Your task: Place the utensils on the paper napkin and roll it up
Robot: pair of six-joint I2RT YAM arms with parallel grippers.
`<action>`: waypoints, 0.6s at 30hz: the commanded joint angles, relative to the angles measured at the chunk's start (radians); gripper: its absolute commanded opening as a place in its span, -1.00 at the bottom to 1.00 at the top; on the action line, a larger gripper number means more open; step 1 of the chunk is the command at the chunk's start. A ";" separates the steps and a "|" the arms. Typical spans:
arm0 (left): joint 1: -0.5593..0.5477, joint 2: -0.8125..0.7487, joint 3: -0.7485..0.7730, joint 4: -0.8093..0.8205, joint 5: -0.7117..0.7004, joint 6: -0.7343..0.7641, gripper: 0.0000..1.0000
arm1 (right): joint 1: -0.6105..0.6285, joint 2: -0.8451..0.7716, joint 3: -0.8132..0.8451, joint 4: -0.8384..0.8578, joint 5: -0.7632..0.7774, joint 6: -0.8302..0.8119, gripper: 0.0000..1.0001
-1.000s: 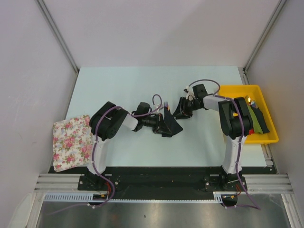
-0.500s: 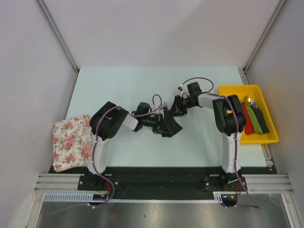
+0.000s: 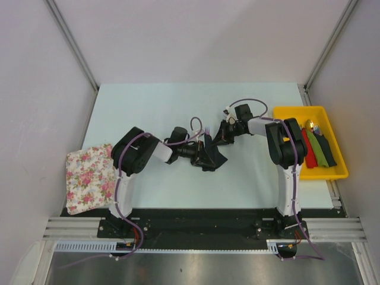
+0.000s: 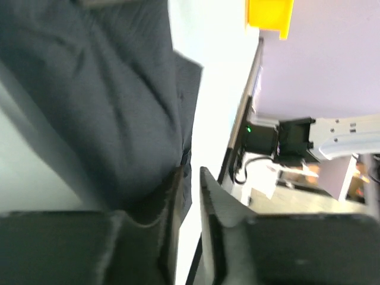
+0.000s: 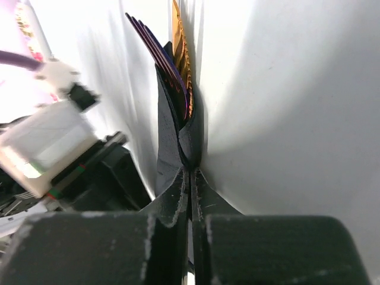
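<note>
Paper napkin (image 3: 214,158) is sitting bunched up near the middle of the table (image 3: 148,101), with the utensils (image 3: 208,132) poking out of its 12 o'clock end. The right gripper (image 5: 191,177) is reaching in from the napkin's 1 o'clock and pinching a fold of the black paper, jaws pressed tight together. The left gripper (image 4: 191,199) is sitting at the napkin's 9 o'clock. Its jaws are standing slightly parted with a sliver of light between them, and the napkin's edge is hanging in that gap.

Over at 3 o'clock the yellow tray (image 3: 339,172) is holding a red roll (image 3: 306,149) and a green roll (image 3: 318,151), with gold cutlery (image 3: 310,124) sticking out the tops. A floral cloth (image 3: 89,178) is lying at 8 o'clock.

The right wrist cam is showing purple and orange tips fanning out of the fold, while the overhead cam is only giving those as a tiny speck. The left wrist cam is mostly filling up with black paper.
</note>
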 commanded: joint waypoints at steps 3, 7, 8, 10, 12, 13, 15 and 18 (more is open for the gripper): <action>0.083 -0.218 -0.013 -0.126 -0.123 0.124 -0.25 | 0.001 -0.084 -0.026 0.148 -0.097 0.101 -1.00; 0.141 -0.356 -0.010 -0.252 -0.169 0.216 0.05 | -0.001 -0.115 -0.045 0.203 -0.134 0.158 -1.00; 0.155 -0.382 -0.008 -0.278 -0.185 0.257 0.12 | -0.004 -0.132 -0.052 0.219 -0.137 0.171 -1.00; 0.190 -0.466 -0.008 -0.344 -0.243 0.334 0.40 | -0.004 -0.152 -0.066 0.265 -0.148 0.184 -1.00; 0.215 -0.517 0.009 -0.427 -0.280 0.409 0.48 | -0.004 -0.175 -0.069 0.283 -0.162 0.198 -1.00; 0.223 -0.557 0.013 -0.453 -0.300 0.479 0.50 | -0.009 -0.184 -0.071 0.285 -0.165 0.199 -1.00; 0.243 -0.594 0.027 -0.514 -0.309 0.533 0.52 | -0.012 -0.216 -0.075 0.295 -0.180 0.202 -1.00; 0.279 -0.652 0.047 -0.567 -0.303 0.596 0.56 | -0.015 -0.252 -0.074 0.308 -0.206 0.205 -1.00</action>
